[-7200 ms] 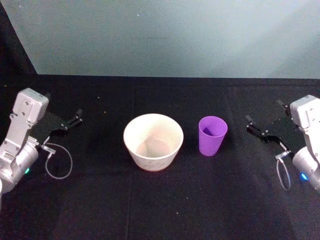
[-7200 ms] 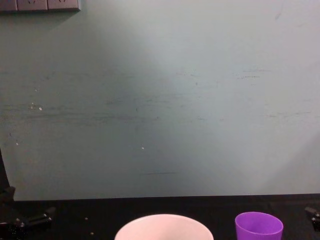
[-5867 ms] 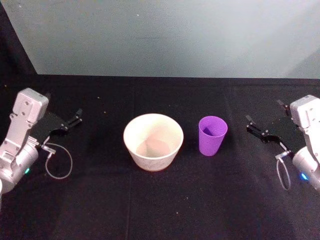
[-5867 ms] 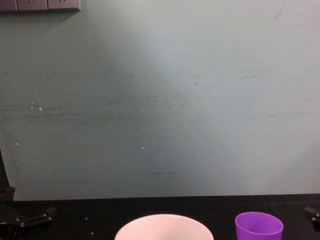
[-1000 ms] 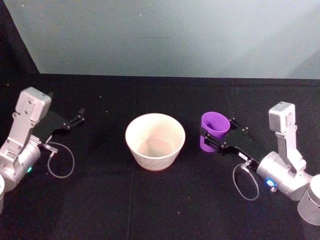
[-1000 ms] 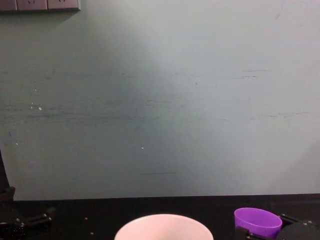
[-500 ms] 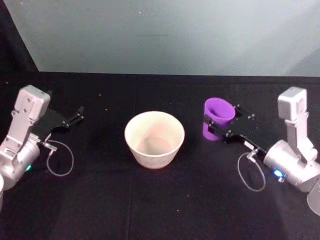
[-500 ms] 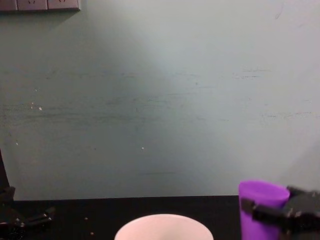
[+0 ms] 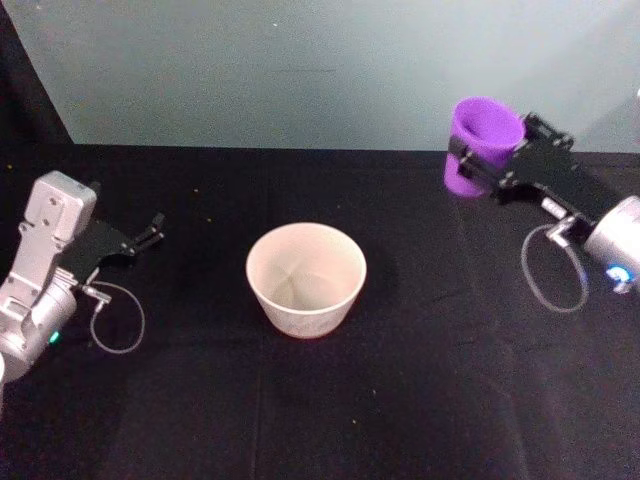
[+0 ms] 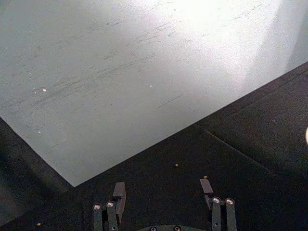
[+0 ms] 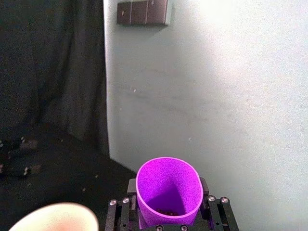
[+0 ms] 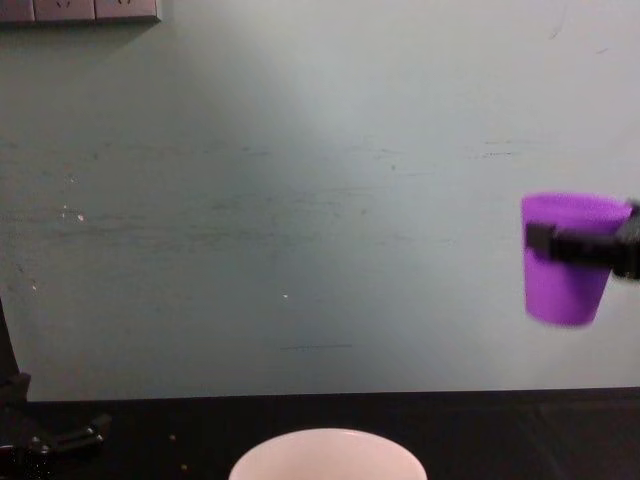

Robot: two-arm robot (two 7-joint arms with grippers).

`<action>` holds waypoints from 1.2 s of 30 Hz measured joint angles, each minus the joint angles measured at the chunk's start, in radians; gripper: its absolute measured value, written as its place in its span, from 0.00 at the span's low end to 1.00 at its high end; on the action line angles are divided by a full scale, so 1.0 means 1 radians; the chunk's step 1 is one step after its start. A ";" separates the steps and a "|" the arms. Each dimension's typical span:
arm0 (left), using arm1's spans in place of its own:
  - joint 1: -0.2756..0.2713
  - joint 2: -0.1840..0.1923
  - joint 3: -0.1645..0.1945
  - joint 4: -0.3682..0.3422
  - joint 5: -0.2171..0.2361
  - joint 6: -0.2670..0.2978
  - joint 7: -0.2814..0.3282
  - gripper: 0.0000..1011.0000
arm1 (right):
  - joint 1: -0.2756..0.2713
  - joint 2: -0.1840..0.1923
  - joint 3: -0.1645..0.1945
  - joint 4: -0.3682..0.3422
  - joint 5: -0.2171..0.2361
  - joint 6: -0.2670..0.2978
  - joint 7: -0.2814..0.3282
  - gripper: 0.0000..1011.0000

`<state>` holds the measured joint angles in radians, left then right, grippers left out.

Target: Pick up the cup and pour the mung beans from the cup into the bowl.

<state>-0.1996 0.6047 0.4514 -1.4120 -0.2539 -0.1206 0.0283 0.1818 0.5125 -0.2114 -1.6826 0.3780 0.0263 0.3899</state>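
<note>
Against the wall [image 9: 300,70], upper right, my right gripper [image 9: 492,160] clamped the cup [image 9: 484,122], beans [image 11: 167,211] barely visible; bowl [image 9: 306,300] mid-frame; left gripper [image 10: 162,186] spread apart, at left.

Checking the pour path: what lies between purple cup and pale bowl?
Nothing; in the head view bare black table separates the small purple plastic cup from the wide pale bowl.

Right arm reaches forward and up on the right side, right pincer [image 9: 495,148] clamped on both sides of the upright cup [image 9: 462,180], held high; left arm sits parked low at the left, left pincer [image 9: 150,233] pointing forward, fingers spread apart.
</note>
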 joint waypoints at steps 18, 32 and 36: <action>0.000 0.000 0.000 0.000 0.000 0.000 0.000 0.99 | 0.009 0.030 0.026 -0.058 0.013 0.040 0.007 0.72; 0.000 0.000 0.000 0.000 0.000 0.000 0.000 0.99 | 0.007 0.030 0.028 -0.061 0.010 0.042 0.005 0.72; 0.000 0.000 0.000 0.000 0.000 0.000 0.000 0.99 | 0.007 0.030 0.028 -0.062 0.010 0.042 0.004 0.72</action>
<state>-0.1995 0.6047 0.4514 -1.4120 -0.2538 -0.1205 0.0283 0.1890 0.5424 -0.1837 -1.7446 0.3880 0.0679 0.3940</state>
